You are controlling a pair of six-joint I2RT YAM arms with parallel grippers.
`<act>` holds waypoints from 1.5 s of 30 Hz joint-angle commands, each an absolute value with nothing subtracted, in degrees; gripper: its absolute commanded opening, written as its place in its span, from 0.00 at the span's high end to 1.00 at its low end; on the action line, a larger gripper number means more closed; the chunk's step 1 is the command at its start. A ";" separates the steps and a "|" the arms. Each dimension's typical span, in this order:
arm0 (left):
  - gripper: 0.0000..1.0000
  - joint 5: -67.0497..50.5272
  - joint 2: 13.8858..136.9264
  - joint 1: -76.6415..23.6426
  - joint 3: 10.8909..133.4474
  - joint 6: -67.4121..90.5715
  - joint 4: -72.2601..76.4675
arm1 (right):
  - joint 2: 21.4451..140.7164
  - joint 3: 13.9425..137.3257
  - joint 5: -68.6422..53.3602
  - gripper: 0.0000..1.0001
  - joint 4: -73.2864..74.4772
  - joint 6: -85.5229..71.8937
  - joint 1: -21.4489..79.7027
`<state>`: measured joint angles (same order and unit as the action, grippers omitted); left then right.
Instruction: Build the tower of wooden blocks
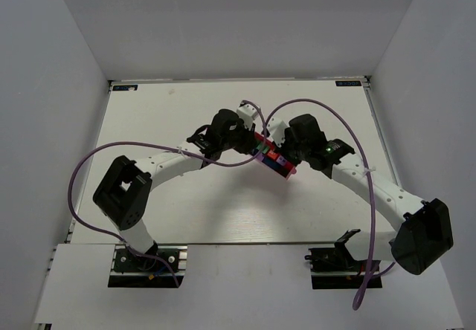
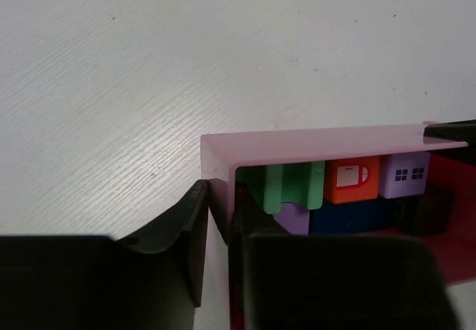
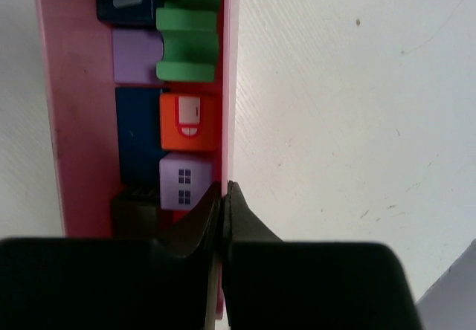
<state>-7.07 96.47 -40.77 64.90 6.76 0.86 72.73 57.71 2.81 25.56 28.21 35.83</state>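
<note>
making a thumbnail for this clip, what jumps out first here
A pink box is at the middle of the table. Inside it lie painted blocks: green, orange, purple, dark blue. The right jaws pinch one wall; the left jaws straddle a wall at its corner.

Box [image 1: 277,163] mid-table [image 1: 186,122], betw. the 2 grippers; blocks [image 2: 349,189] packed in rows inside. L gripper [image 2: 219,218] at box's left end, fingers [image 2: 195,233] astride its wall. R gripper [image 3: 223,196] on right side, pinching wall.
</note>
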 commanded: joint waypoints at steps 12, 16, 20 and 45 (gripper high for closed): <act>1.00 -2.64 94.31 -41.84 65.93 7.99 1.32 | 69.96 58.62 0.96 0.18 22.50 25.32 36.38; 1.00 -3.16 92.12 -40.61 64.25 9.40 4.29 | 68.73 58.54 2.90 0.10 22.76 24.87 35.77; 1.00 -2.64 90.88 -40.61 61.97 9.40 6.93 | 65.93 58.97 2.73 0.10 23.11 23.73 34.98; 1.00 -9.65 73.48 -39.55 38.14 -7.20 38.66 | 78.47 70.92 -57.19 0.10 35.76 27.06 11.25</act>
<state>-3.88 75.26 -39.70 38.46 -4.67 27.94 76.12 66.26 -40.14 29.85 20.27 11.33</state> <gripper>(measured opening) 0.225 0.904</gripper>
